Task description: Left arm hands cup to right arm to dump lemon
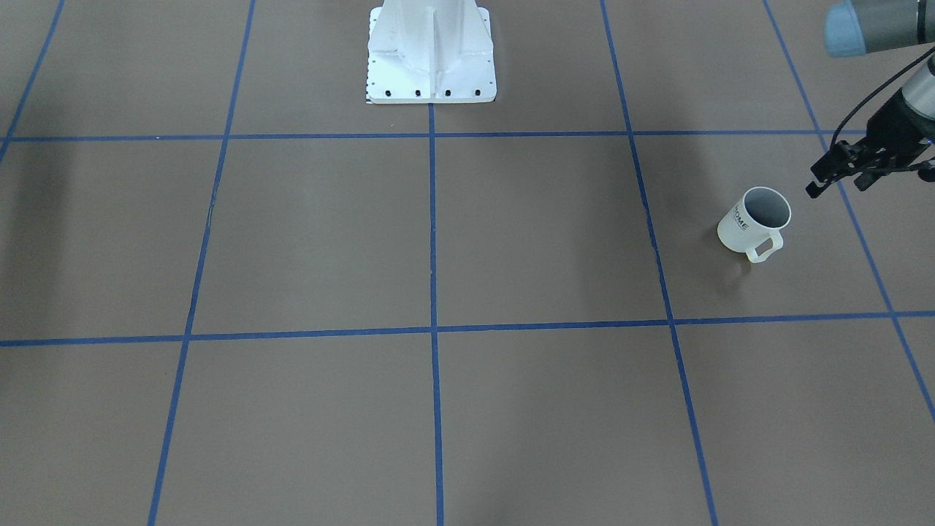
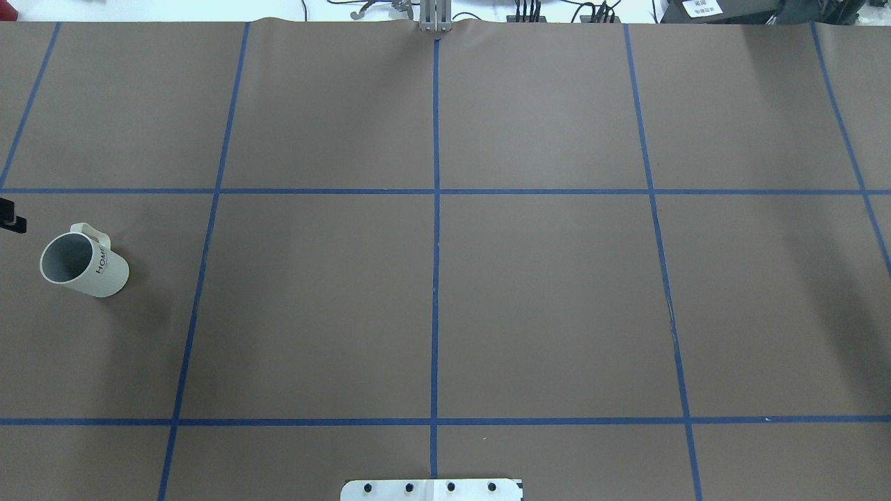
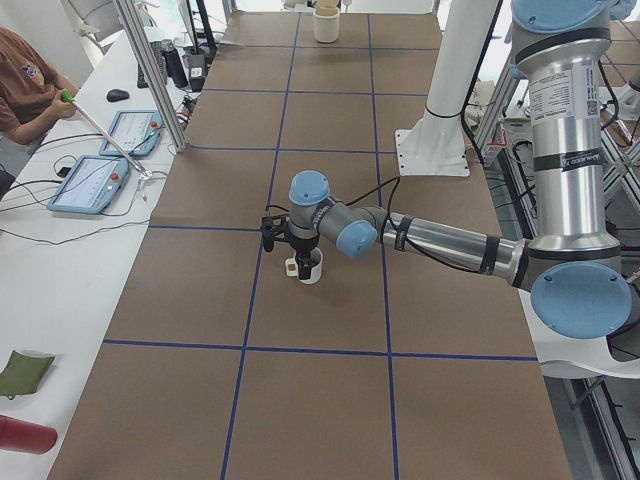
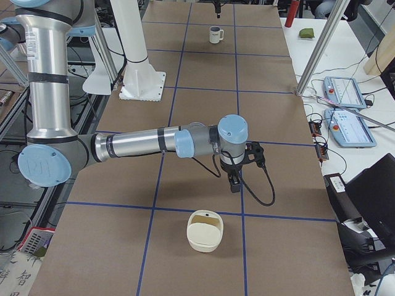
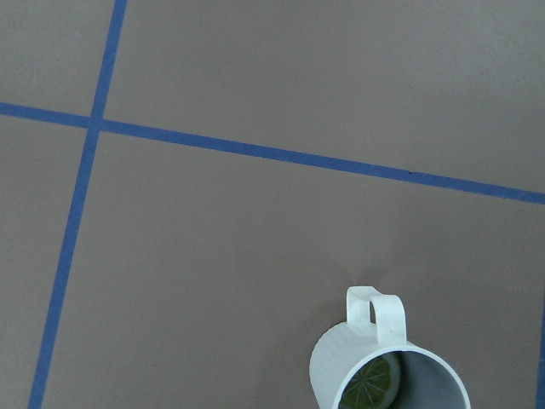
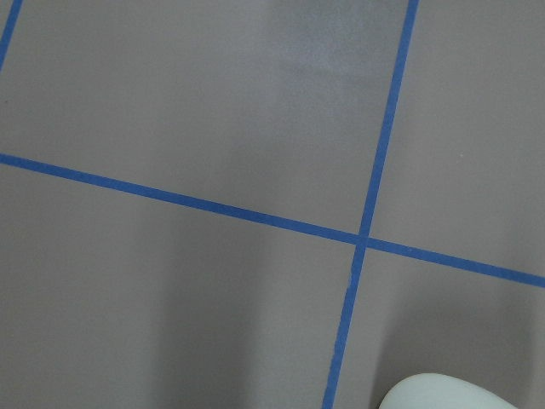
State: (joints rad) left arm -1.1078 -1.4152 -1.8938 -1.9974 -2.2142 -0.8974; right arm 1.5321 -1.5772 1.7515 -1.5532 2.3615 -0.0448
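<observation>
Just beside the left gripper (image 1: 838, 187), whose jaws stand apart and empty, the cup (image 1: 754, 223) sits upright, untouched, with the lemon (image 5: 372, 381) inside. The right gripper is open.

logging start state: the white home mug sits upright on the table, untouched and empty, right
Not empty: the left wrist view shows the lemon slice lying inside the cup. The rest holds: it sits upright on the table, untouched.

In the front-facing view we see open table (image 1: 511, 241) all round the white HOME mug (image 1: 752, 221) — only the left gripper (image 1: 837, 187) hangs near, at two o'clock.
</observation>
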